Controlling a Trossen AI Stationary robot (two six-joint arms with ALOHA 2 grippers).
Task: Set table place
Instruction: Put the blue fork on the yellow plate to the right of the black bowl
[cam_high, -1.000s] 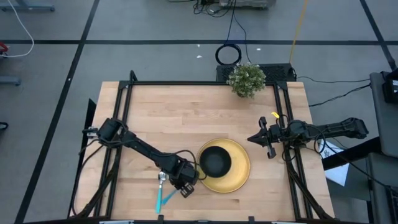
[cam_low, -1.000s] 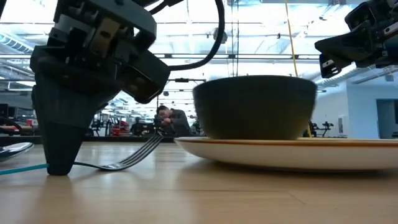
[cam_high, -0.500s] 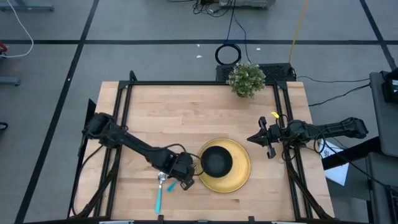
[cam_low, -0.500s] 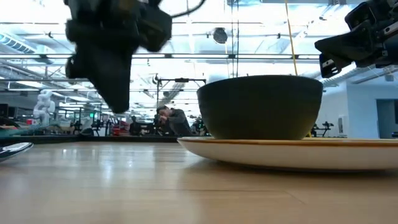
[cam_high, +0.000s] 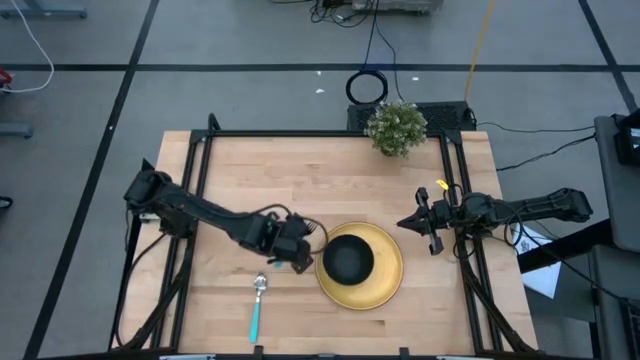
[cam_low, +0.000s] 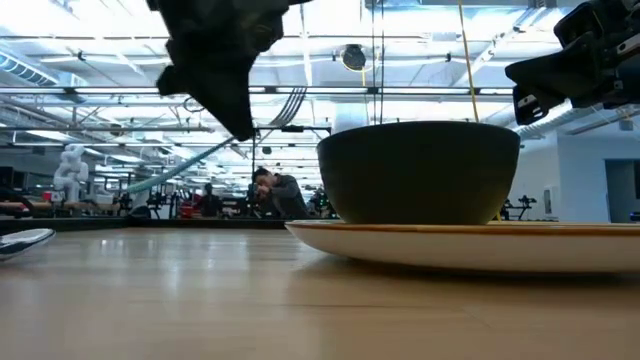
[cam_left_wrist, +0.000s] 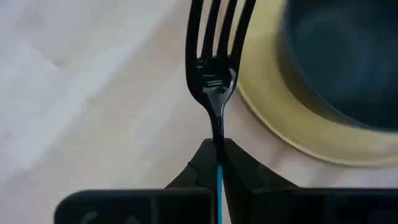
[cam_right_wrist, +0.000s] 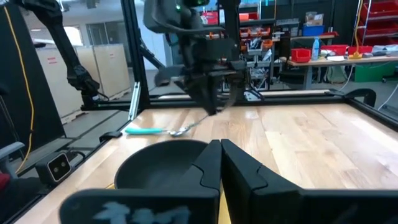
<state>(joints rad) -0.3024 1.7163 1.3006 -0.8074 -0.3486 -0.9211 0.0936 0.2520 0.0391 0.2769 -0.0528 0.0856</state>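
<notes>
High view: left gripper (cam_high: 298, 252) has come up off the wood and swung to about 9 o'clock of the yellow plate (cam_high: 385, 285), right against its rim; a second ago it was down nearer the 7 o'clock side by the spoon (cam_high: 257, 306)
Spoon: lying alone on the table (cam_high: 320, 180) now, turquoise handle toward the front edge, no fork beside it anymore
Bowl: black bowl (cam_high: 347, 258) sits on the plate, same as before
Low view: left gripper (cam_low: 215, 60) hangs well clear of the tabletop with the fork's turquoise handle (cam_low: 175, 170) slanting out below it, so the fork is airborne
Left wrist view: fingers pinched tight on the fork (cam_left_wrist: 216, 68), tines poking over the plate edge
Right wrist view: right gripper (cam_right_wrist: 219, 163) parked at about 1 to 2 o'clock of the plate, fingers together, nothing in them
Meaning: pickup looks done, I'd guess next is laying the fork down beside the plate
</notes>
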